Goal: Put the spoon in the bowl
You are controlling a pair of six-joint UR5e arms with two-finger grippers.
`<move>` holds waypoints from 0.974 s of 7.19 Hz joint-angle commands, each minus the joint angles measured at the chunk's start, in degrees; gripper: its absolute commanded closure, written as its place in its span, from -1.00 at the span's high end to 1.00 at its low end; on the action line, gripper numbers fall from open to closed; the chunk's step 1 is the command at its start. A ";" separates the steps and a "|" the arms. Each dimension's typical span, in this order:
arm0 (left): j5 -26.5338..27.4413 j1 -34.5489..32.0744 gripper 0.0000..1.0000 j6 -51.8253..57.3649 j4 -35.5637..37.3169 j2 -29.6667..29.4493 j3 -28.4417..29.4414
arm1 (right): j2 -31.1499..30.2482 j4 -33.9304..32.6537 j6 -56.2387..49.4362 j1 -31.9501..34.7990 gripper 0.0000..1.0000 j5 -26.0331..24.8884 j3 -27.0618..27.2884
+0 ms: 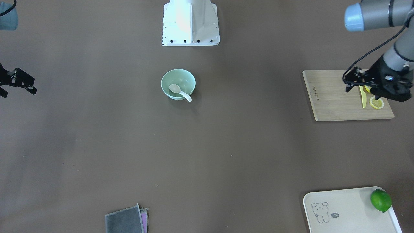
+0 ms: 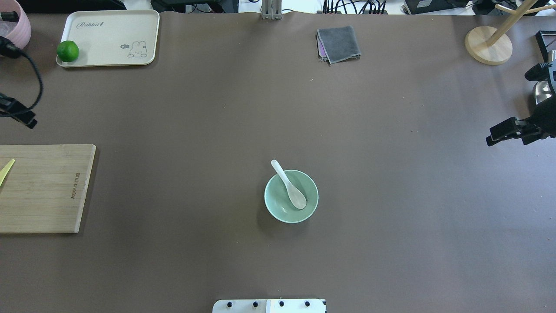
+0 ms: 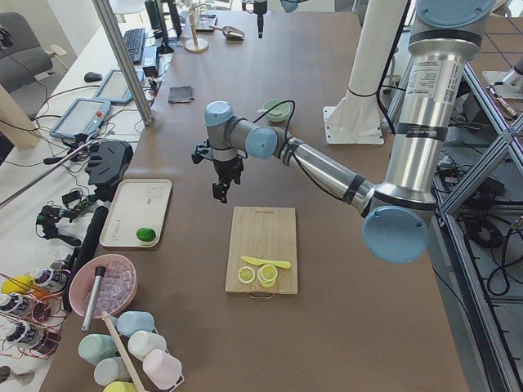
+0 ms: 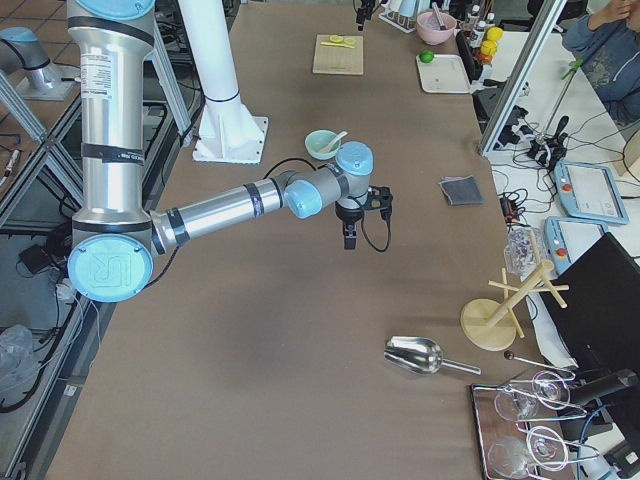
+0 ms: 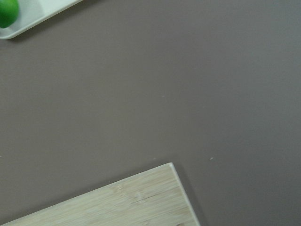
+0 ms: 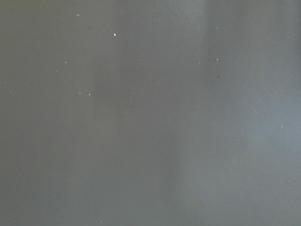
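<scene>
One white spoon point(image 2: 290, 186) lies in the mint-green bowl point(image 2: 278, 213). Its scoop rests down inside, and its handle leans on the rim and pokes out over the side away from the robot, angled slightly toward the robot's left. The bowl stands upright near the middle of the brown surface point(image 2: 391, 195), a little in front of the robot's white base point(image 1: 190, 22), with nothing else touching it.

Both arms are well apart from the bowl, one at each end of the surface. The right gripper point(image 2: 491, 139) hangs in the air at the robot's right edge. Its jaws are spread wide open, and nothing is seen between them. The left gripper point(image 1: 346, 81) hangs above a corner of the wooden cutting board point(image 1: 333, 97) at the robot's left. Its jaws are wide open too.

On that board lie a slim yellow knife point(image 1: 363, 97) and lemon slices point(image 1: 376, 103) just beside it. Farther from the robot on the same side sits a cream tray point(image 2: 108, 39) with a lime point(image 2: 67, 51) on its outer end. A folded grey cloth point(image 2: 339, 43) lies at the far edge, and a wooden stand point(image 2: 488, 45) is at the far right corner.
</scene>
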 commanded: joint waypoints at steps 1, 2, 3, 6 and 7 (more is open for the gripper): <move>-4.31 -8.06 0.95 11.02 -0.44 7.65 -0.05 | -0.52 -0.03 -3.19 2.39 1.00 0.03 -1.62; -4.40 -10.09 0.96 12.45 -0.70 10.03 0.39 | -1.22 -0.03 -6.00 4.41 1.00 0.03 -2.41; -4.92 -10.20 0.96 12.55 -1.84 12.92 0.04 | -1.83 -0.03 -7.42 5.91 1.00 0.56 -3.20; -5.37 -13.95 0.96 11.94 -8.09 15.68 2.49 | -4.47 0.06 -9.72 11.54 1.00 3.99 -3.12; -7.11 -15.89 0.96 12.38 -8.09 14.81 5.11 | -5.69 0.06 -12.33 12.16 1.00 3.90 -3.47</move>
